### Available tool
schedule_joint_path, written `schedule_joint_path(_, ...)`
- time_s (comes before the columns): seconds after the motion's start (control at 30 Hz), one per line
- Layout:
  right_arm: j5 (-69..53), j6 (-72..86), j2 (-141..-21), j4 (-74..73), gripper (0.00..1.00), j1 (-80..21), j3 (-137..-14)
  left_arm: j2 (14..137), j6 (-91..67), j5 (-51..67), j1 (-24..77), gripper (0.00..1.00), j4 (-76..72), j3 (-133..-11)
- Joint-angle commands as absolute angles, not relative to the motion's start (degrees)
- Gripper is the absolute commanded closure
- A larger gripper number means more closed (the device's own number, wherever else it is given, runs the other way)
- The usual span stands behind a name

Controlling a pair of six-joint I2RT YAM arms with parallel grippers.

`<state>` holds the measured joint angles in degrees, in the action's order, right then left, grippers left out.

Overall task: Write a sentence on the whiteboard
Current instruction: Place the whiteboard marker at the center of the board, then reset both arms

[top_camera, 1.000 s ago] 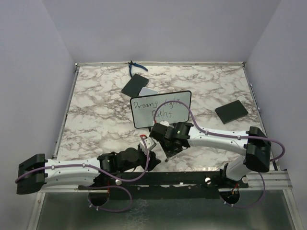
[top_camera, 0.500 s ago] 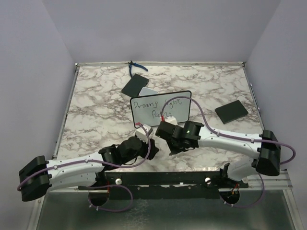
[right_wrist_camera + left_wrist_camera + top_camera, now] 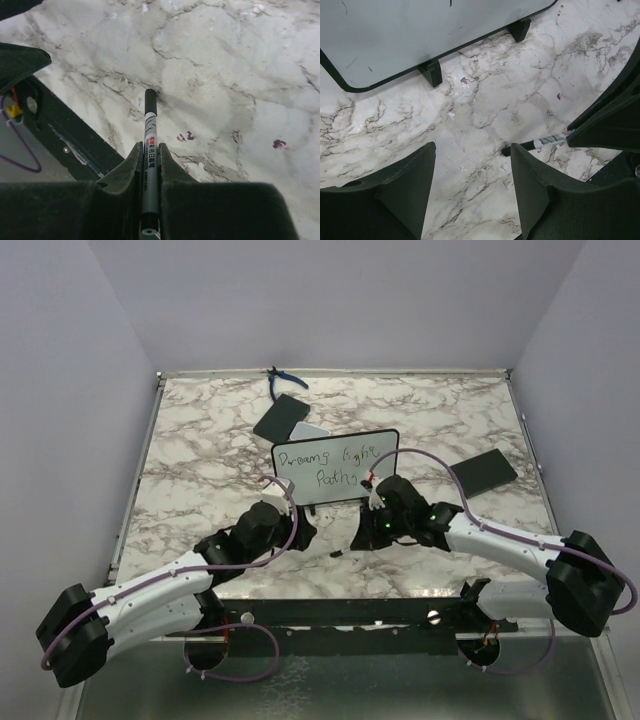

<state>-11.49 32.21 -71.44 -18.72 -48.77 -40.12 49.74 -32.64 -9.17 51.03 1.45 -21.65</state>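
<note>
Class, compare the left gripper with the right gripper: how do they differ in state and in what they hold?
The left gripper stands open and empty; the right gripper is shut on a marker. The left gripper's camera sees the lower edge of the whiteboard; the right gripper's sees none of it. Both are black, two-fingered, over the marble table.
</note>
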Motion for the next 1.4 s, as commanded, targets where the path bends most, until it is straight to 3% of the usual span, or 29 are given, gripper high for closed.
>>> schedule_joint_path(0.0, -29.4, 30.1, -72.6, 0.2, 0.99, -45.7, -34.9, 49.0, -33.5, -7.4, 49.7, 0.36, 4.0, -24.1)
schedule_joint_path(0.1, -31.2, 31.1, -74.8, 3.6, 0.97, -44.7, -32.4, 49.0, -33.4, -7.2, 49.1, 0.34, 4.2, -24.9)
schedule_joint_path(0.33, -23.8, 32.0, -72.5, 0.7, 0.54, -43.8, -29.8, 50.0, -33.0, -6.7, 47.5, 0.29, 4.3, -26.8)
schedule_joint_path(0.6, -6.5, 31.1, -64.1, -9.9, 0.27, -43.7, -31.9, 51.5, -32.6, -5.5, 45.2, 0.14, 4.6, -29.4)
schedule_joint_path(0.83, 9.2, 33.4, -57.4, -16.8, 0.20, -41.9, -34.5, 51.5, -32.6, -4.8, 41.0, 0.02, 8.2, -34.1)
schedule_joint_path(1.03, 16.8, 28.3, -51.1, -19.5, 0.18, -36.6, -37.9, 52.6, -26.1, -3.1, 34.8, 0.01, 14.3, -43.9)
schedule_joint_path(1.23, 23.1, 21.4, -48.1, -20.8, 0.13, -30.2, -44.1, 57.2, -19.7, -0.3, 20.1, 0.01, 17.7, -52.7)
schedule_joint_path(1.37, 27.2, 19.4, -43.8, -18.2, 0.11, -28.5, -44.7, 55.4, -19.1, -6.9, 14.4, 0.01, 15.3, -52.8)
